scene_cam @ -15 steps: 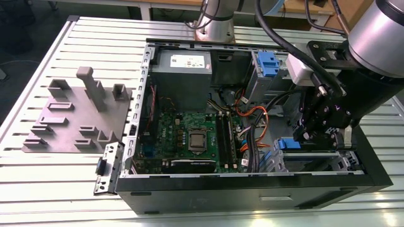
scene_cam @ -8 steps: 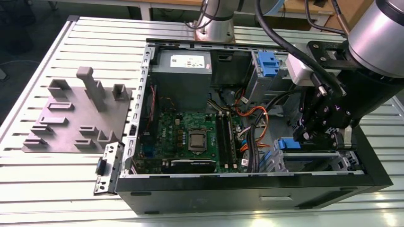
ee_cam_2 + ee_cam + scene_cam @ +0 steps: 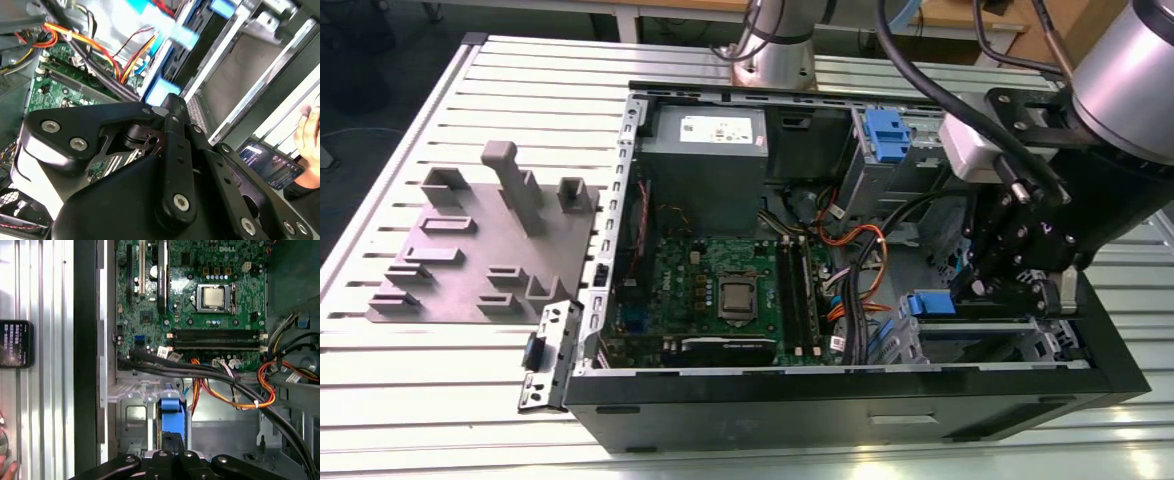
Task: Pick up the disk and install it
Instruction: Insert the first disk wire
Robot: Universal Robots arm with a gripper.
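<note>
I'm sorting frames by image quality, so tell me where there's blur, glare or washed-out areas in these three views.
Second wrist view: the blue plastic carrier pieces and orange cables behind the black gripper are smeared and bright. First wrist view: the green motherboard is sharp, while the ribbed metal table is washed out. Exterior view: evenly lit, mild sheen on the table slats.

An open computer case [image 3: 854, 395] lies on a slatted table [image 3: 400, 390]. On the exterior view's left sits a fixture plate [image 3: 480, 250]. My gripper [image 3: 1021, 290] hangs inside the case, over the drive cage [image 3: 987, 335] beside the motherboard [image 3: 720, 290].
</note>
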